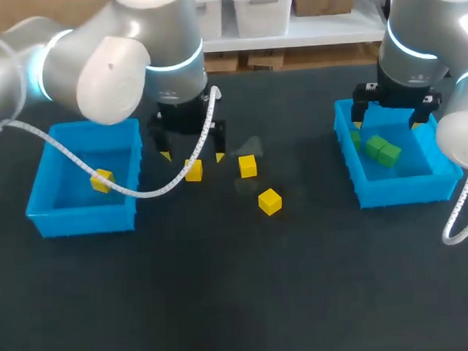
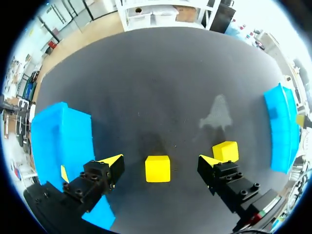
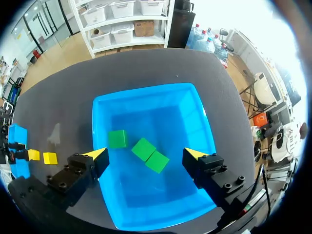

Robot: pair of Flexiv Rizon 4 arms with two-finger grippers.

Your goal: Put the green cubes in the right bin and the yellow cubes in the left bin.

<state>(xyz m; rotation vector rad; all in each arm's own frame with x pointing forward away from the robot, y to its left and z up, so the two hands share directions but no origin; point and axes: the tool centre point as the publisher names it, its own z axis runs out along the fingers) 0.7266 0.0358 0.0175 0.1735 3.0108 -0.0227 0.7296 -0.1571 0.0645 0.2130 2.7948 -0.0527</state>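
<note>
My left gripper (image 1: 193,155) (image 2: 161,161) stands open over the table. One yellow cube (image 1: 193,171) (image 2: 158,168) lies between its fingers, touching neither. A second yellow cube (image 1: 247,166) (image 2: 225,151) sits just beside one finger, and a third (image 1: 270,201) lies nearer the front. The left blue bin (image 1: 41,207) (image 2: 61,136) holds one yellow cube (image 1: 102,180). My right gripper (image 1: 387,122) (image 3: 146,154) hangs open above the right blue bin (image 1: 409,189) (image 3: 146,92). Three green cubes (image 1: 382,149) (image 3: 117,138) (image 3: 144,148) (image 3: 157,161) rest in that bin.
A white cable (image 1: 141,191) loops from my left arm across the left bin's near corner. Dark tabletop (image 1: 239,284) spreads between the two bins and toward the front edge.
</note>
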